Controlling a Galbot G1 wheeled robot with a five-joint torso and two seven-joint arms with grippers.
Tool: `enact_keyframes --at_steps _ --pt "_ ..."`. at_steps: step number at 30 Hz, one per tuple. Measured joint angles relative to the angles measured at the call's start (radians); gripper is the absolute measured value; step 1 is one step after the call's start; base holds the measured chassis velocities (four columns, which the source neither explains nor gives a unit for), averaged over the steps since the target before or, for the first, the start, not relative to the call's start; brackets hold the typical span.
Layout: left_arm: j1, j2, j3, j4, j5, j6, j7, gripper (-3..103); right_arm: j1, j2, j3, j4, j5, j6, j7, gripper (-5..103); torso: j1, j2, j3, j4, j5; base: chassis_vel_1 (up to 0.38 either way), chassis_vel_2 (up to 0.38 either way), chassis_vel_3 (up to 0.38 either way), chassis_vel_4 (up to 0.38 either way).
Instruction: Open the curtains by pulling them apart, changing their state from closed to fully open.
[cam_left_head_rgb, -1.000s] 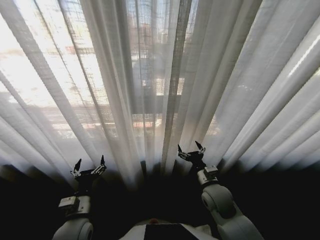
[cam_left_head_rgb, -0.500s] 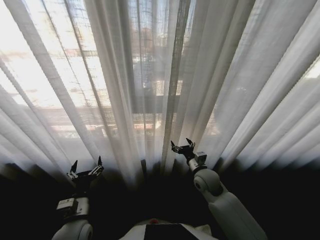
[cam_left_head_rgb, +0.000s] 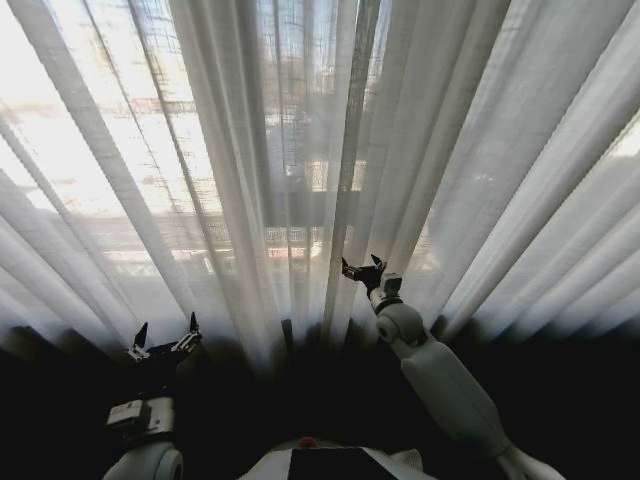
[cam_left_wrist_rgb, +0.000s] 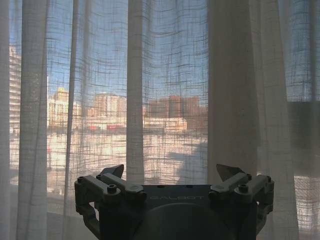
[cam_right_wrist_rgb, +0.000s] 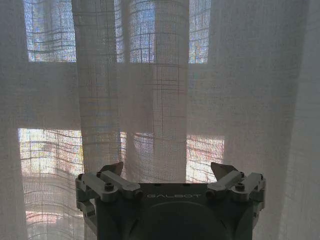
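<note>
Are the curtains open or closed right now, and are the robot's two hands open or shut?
curtains: closed, hanging across the whole window, no gap between the panels.
left hand: open, holding nothing, low in front of the fabric.
right hand: open, holding nothing, raised close to the folds near the middle.

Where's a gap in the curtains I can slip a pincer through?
No open gap shows: the curtains hang closed across the window. The likeliest seam is the darker fold at the middle, just beside the right pincer, which is open. Around that fold the pleats bunch thickly. Flatter, thinner fabric lies above the open left pincer.
</note>
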Motion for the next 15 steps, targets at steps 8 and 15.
enact_keyframes --at_steps 8,15 --pt "0.0 -0.001 0.0 -0.009 0.0 -0.001 -0.001 100 0.023 0.004 -0.017 -0.011 0.009 0.008 0.026 75 0.0 0.0 0.0 -0.0001 -0.0001 0.0 0.0 0.0 0.0" --pt "0.005 0.009 -0.006 -0.013 -0.001 -0.001 -0.001 100 0.009 0.002 -0.007 0.004 0.008 0.026 0.027 48 0.0 0.0 0.0 -0.0001 0.0 0.0 0.0 0.0 0.0"
